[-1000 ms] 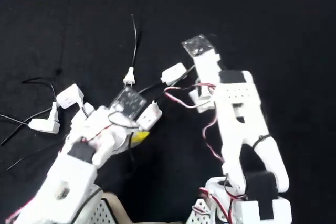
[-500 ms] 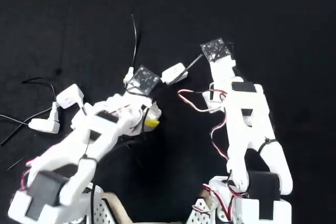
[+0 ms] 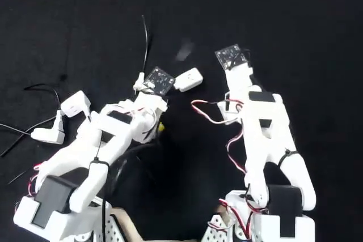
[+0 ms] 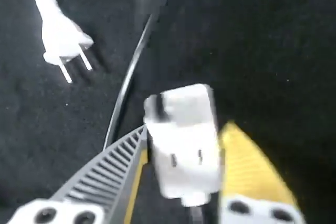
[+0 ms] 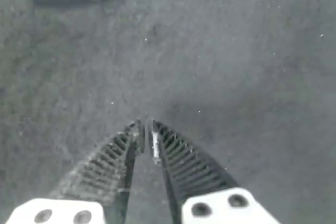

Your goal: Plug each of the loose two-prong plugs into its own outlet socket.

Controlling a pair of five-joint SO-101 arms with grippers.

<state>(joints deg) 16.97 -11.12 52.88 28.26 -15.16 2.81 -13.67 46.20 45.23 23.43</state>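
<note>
**Left pincer.** The left pincer (image 4: 184, 132) is open to the width of one outlet socket (image 4: 181, 114) and grips it. The grey ribbed finger (image 4: 113, 169) touches one side of the white block and the yellow finger (image 4: 247, 166) touches the opposite side. The socket face with its two slots is turned toward the wrist camera. The socket's outline is blurred.

**Loose plug.** A white two-prong plug (image 4: 59, 34) lies flat on the black tabletop (image 3: 312, 38), apart from the held socket, and nothing touches its prongs. A dark cable (image 4: 128, 85) runs across the cloth between the plug and the socket. In the high view the plug (image 3: 140, 81) sits just beside the tip of the left arm (image 3: 108, 134).

**Right pincer.** The right pincer (image 5: 146, 129) is closed to a thin slit and holds nothing. Its fingertips hang over bare cloth.

**Other parts.** A second socket block (image 3: 188, 79) rests on the tabletop between the tips of the two arms, clear of the right arm (image 3: 264, 128). On the left arm's side of the tabletop lie a third white block (image 3: 75, 104) and a white plug piece (image 3: 48, 134), both with thin dark cables.
</note>
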